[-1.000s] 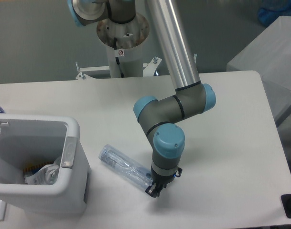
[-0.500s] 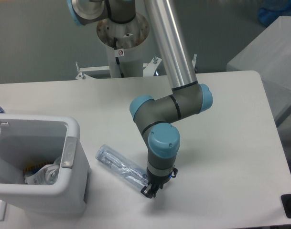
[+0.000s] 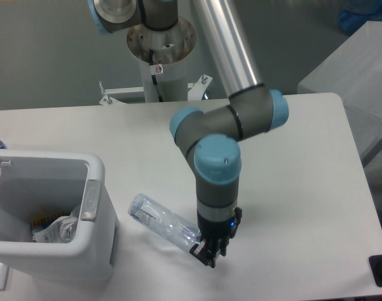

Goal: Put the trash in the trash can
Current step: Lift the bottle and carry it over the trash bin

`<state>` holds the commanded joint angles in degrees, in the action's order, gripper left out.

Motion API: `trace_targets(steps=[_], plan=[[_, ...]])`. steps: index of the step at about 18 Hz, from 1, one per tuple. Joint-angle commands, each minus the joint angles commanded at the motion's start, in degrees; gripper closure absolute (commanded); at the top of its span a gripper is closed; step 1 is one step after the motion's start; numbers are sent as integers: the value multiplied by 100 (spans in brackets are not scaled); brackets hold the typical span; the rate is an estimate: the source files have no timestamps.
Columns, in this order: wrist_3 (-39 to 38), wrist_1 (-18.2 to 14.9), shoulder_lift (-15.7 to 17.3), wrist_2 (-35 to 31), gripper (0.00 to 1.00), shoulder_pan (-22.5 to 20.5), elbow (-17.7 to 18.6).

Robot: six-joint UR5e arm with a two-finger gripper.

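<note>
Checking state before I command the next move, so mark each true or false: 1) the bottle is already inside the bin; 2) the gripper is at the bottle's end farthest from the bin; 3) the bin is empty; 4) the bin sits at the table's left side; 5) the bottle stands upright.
1) False. The bottle is outside the bin, to its right.
2) True. The gripper is at the bottle's right end, the one away from the bin.
3) False. Some crumpled items already lie at the bottom of the bin.
4) True. The bin sits at the left edge of the table.
5) False. The bottle lies slanted, its left end pointing toward the bin.
</note>
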<state>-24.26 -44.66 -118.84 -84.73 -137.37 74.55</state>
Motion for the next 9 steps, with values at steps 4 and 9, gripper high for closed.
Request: trace_targets(steps=[4, 9], plan=[[96, 422, 378, 9, 76, 9, -352], [202, 668, 721, 9, 76, 9, -722]])
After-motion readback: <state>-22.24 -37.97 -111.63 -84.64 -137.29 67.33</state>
